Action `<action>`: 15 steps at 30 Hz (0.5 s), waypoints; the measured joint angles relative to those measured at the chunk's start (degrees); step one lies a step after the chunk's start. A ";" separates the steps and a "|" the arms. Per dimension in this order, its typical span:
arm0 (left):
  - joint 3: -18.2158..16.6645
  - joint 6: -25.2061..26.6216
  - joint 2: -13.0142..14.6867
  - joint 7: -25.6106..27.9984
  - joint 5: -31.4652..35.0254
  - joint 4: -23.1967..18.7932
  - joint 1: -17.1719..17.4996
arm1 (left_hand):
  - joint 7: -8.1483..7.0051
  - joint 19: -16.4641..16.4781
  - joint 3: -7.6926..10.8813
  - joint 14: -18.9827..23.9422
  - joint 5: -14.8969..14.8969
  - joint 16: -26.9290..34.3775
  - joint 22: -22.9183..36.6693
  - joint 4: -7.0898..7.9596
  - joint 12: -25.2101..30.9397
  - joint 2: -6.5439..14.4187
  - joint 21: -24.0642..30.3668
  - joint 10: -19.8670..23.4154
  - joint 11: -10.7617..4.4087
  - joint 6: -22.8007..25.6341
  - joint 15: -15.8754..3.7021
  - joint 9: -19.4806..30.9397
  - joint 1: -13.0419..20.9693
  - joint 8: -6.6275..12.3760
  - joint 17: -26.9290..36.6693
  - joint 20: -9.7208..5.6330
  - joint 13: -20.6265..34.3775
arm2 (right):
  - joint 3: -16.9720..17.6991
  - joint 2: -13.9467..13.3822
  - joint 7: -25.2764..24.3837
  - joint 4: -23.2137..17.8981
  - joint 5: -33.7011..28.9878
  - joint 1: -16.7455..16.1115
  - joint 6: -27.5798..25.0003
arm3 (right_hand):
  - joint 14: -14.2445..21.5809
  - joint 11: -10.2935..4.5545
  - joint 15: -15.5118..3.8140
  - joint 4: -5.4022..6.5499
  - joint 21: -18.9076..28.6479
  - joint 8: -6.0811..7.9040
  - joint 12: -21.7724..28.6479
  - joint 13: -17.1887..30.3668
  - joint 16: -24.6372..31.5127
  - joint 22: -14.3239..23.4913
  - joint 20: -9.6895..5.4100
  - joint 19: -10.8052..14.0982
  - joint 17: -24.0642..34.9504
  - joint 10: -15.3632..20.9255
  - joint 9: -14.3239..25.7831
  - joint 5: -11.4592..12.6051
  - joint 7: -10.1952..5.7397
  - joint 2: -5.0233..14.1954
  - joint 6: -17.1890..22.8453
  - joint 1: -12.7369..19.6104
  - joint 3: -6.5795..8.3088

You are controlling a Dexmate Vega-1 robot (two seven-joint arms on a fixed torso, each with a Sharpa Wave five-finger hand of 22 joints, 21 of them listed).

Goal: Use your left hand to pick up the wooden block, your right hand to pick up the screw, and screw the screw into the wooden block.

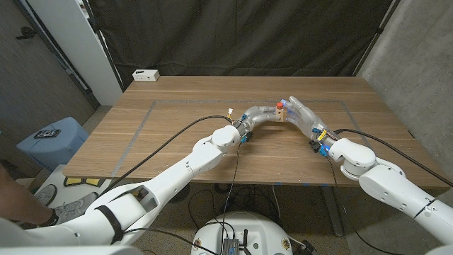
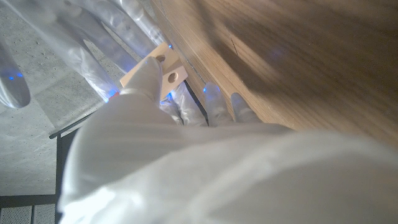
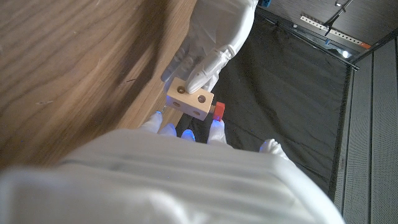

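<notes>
The pale wooden block [image 1: 284, 116] with round holes is held up over the far middle of the table [image 1: 177, 149]. My left hand [image 1: 259, 115] grips it from the left; in the right wrist view the block [image 3: 189, 98] sits under that hand's [image 3: 211, 43] fingertips. The red-headed screw [image 1: 280, 105] sits against the block, and its red head [image 3: 219, 110] shows on top of the block. My right hand [image 1: 304, 117] closes in from the right, fingertips [image 3: 214, 129] on the screw. The left wrist view has the block [image 2: 165, 65] behind my left hand [image 2: 186, 162]; the screw's shaft is hidden.
A white box [image 1: 146, 74] lies at the table's far left corner. Thin tape lines [image 1: 145, 117] mark a rectangle on the wood. Black cables [image 1: 177, 134] trail from both wrists over the table. A blue bin [image 1: 53, 138] stands on the floor to the left.
</notes>
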 measured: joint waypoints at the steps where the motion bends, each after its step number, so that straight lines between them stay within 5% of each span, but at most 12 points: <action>1: 0.00 0.00 0.00 0.00 -0.01 0.00 0.01 | 0.00 0.00 0.00 0.00 0.00 0.00 0.00 0.00 0.00 0.00 0.00 0.02 0.02 0.00 0.00 0.00 0.00 0.00 0.00 0.00 0.00 | 0.03 -0.04 -0.03 -0.06 0.06 -0.07 -0.05 | 0.00 0.00 0.00 0.00 0.00 0.00 0.00 0.00 0.00 0.00 0.00 0.00 -0.05 0.00 0.00 0.00 -0.02 0.00 0.01 0.00 0.00; 15: 0.00 0.11 0.16 0.02 -0.12 -0.44 0.30 | 0.00 0.00 -0.03 0.00 -0.01 0.00 0.00 -0.03 -0.15 -0.01 0.00 -0.01 0.17 0.00 0.00 0.00 0.01 -0.03 0.00 0.00 0.03 | 0.64 -0.77 -0.41 -1.27 0.48 -1.54 -0.35 | 0.00 0.00 0.00 0.00 0.00 -0.01 0.00 0.00 0.00 0.00 0.00 0.00 -0.11 0.00 0.03 0.05 -0.11 0.00 0.51 0.00 0.00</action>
